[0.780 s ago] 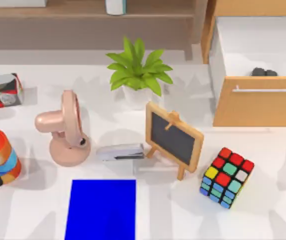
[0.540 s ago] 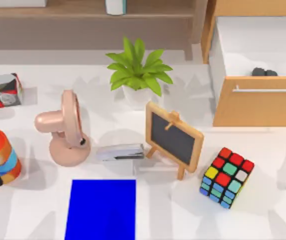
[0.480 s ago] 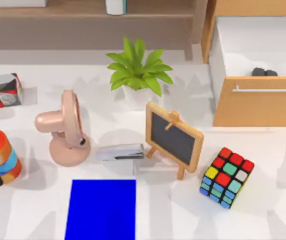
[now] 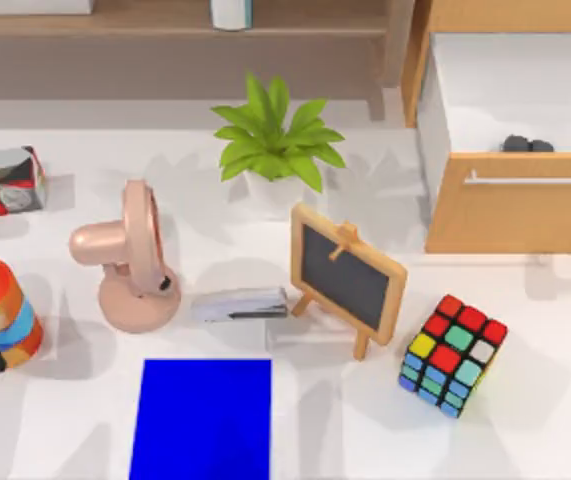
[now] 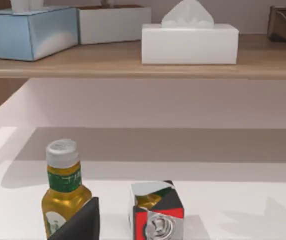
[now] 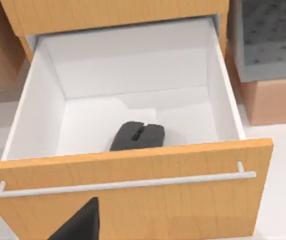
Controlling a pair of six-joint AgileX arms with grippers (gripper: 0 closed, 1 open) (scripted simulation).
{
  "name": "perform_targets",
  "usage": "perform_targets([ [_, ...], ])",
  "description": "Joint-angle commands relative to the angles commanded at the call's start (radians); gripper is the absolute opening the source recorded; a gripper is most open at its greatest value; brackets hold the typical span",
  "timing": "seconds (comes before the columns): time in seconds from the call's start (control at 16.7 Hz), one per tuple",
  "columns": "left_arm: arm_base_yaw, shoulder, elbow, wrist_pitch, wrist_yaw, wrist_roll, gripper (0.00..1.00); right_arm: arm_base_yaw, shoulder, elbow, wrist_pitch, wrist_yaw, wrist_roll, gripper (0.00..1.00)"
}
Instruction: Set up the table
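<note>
Left gripper (image 5: pixel 77 222): a dark finger tip beside the amber bottle (image 5: pixel 62 192); open or closed, cannot tell.
Right gripper (image 6: pixel 80 222): dark tip before the open light-wood drawer (image 6: pixel 132 187); state unclear.
Hidden: black computer mouse (image 6: pixel 137 135) half behind the drawer front.
Table: broad white tabletop (image 4: pixel 525 420), a Rubik's cube right of the blue rectangular mat (image 4: pixel 203 418).

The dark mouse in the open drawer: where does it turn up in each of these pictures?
Top view: the mouse lies in the open drawer at the upper right, just behind the drawer front.
Right wrist view: the mouse sits on the drawer floor, close behind the front panel.
Left wrist view: this one faces a shelf of tissue boxes instead.
Shared landmark: the drawer's silver handle.
</note>
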Motion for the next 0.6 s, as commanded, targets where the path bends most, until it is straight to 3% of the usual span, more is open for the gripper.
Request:
perform_targets([
  [0.6, 0.0, 0.0, 0.0, 0.0, 0.0, 0.0, 1.0, 0.081, 1.188, 1.011, -0.526, 0.024, 0.187, 1.0],
])
